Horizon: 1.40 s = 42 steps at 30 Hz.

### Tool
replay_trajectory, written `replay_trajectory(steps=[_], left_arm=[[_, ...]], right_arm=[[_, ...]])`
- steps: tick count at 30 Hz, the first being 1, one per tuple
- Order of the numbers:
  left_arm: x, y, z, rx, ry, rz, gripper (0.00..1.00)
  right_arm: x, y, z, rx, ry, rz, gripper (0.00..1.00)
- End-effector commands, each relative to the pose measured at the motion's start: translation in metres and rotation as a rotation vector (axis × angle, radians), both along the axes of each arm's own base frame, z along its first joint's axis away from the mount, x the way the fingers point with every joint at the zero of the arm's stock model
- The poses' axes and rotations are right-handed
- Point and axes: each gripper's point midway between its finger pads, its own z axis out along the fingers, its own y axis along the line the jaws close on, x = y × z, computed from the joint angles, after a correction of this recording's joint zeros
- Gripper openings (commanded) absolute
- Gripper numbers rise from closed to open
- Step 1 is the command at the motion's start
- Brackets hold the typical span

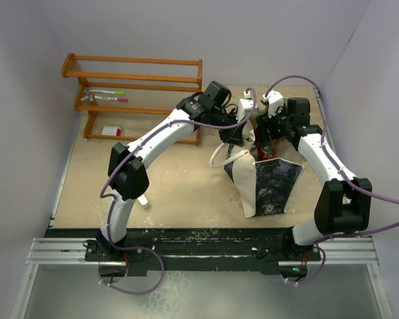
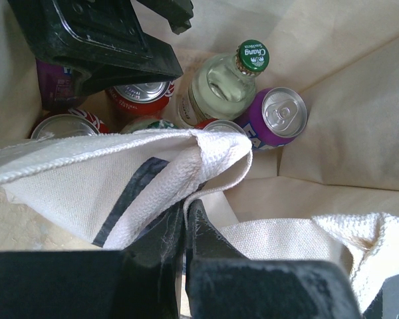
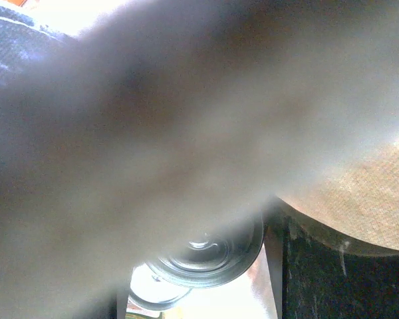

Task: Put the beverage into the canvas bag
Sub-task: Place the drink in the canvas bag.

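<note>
Shelving of orange-brown wood (image 1: pixel 136 80) stood at the far left of the tan bench (image 1: pixel 179 193), with pink and green marker pens (image 1: pixel 110 95) lying on one rail. The left arm (image 1: pixel 153 143) stretched from its base across to the large cream canvas bag (image 1: pixel 269 186) with a dark black-and-white print, which stood upright at the centre right of the bench, between the two arms. The left gripper (image 2: pixel 186 216) was clenched on the bag's rim, a fold of the woven cloth pinched between its black fingers (image 2: pixel 216 242), and the mouth stood open.

Inside, we saw the drinks standing upright and packed together. They were a red-and-white can (image 2: pixel 63 126) at the left, a purple can (image 2: pixel 53 86) partly hidden beyond it, a red can with a silver top (image 2: pixel 143 93), a clear glass bottle with a green crown cap (image 2: pixel 219 83), and a second purple can (image 2: pixel 279 116) just beside the bottle at the right.

The right gripper (image 1: pixel 267 136) reached down into the bag from the right side. In the left wrist view its black body hung over the cans at the left. Its own camera was mostly blocked by blurred canvas, with only two silver can tops (image 3: pixel 203 249) showing below. We could not tell whether that gripper was released or grasping a can.
</note>
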Motion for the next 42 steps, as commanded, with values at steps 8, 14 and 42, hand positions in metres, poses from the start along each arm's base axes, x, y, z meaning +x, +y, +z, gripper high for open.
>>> replay_trajectory(steps=[8, 14, 42], left_arm=[[0.035, 0.002, 0.012, -0.006, -0.124, 0.088, 0.0], [0.036, 0.001, 0.015, -0.019, -0.119, 0.09, 0.0], [0.038, 0.003, 0.03, -0.045, -0.108, 0.131, 0.0]], right_arm=[[-0.016, 0.019, 0.043, 0.08, -0.102, 0.059, 0.14], [-0.015, 0.012, 0.056, 0.082, -0.159, 0.002, 0.17], [-0.001, 0.004, 0.033, 0.058, -0.227, -0.041, 0.19]])
